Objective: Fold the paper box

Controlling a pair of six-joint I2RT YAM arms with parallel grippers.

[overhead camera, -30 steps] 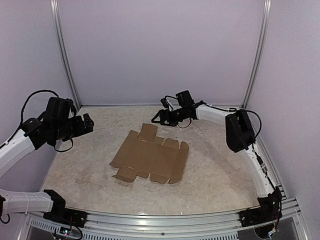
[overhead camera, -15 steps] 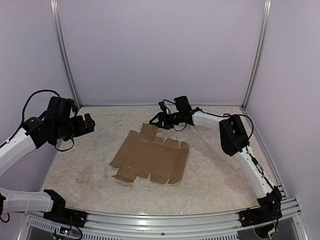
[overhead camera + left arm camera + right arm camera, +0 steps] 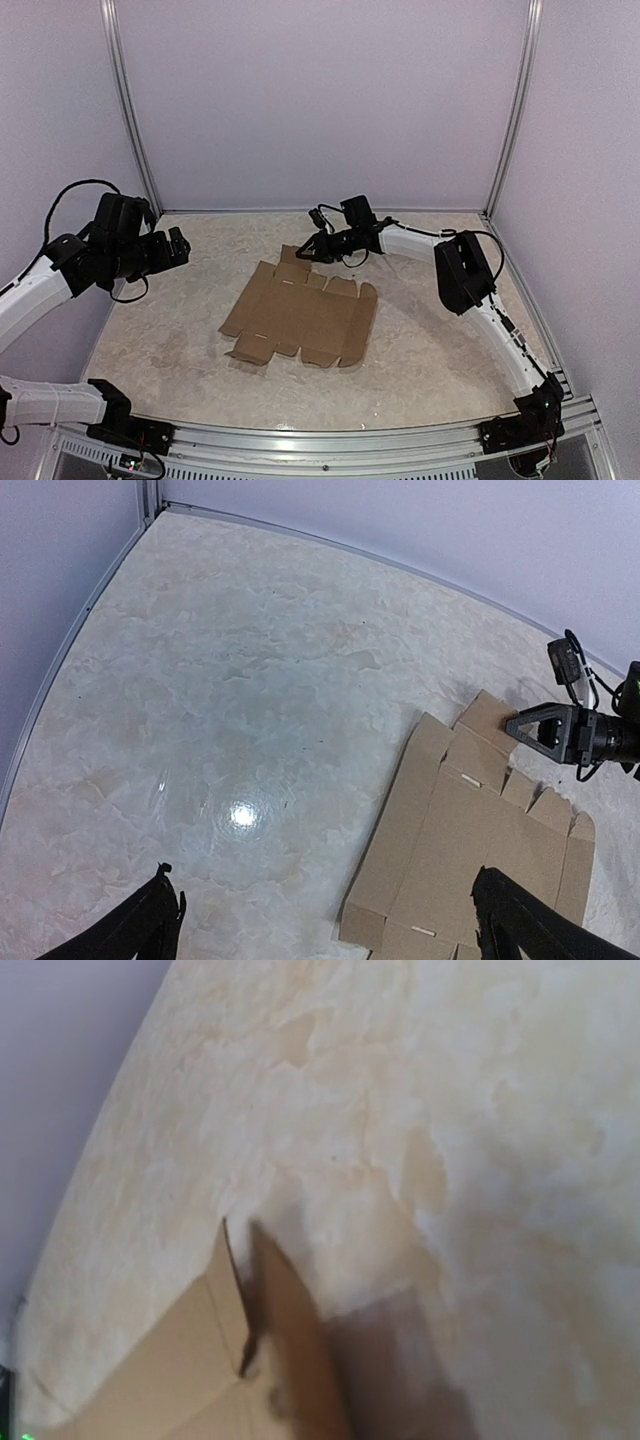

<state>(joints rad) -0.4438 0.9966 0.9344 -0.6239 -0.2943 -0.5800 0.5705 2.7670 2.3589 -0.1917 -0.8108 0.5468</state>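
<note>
Three cameras sharing one box [image 3: 300, 315]
The top one is looking down from high behind the near edge, taking in the whole table [image 3: 430, 340]; the left wrist camera is viewing the box from well back; the right wrist camera is sitting very close over its far edge, blurred.

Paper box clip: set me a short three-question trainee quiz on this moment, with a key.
1. True or false: the paper box is already folded into a carton.
2. Fill in: the left claw, raised off to the side of the box, has its jaws ____.
3. Which is the right claw nearest? A: the box's far tab. B: the box's near edge. C: the left claw.

Key:
1. False; it lies as a flat sheet on the table.
2. Open.
3. A.
</note>
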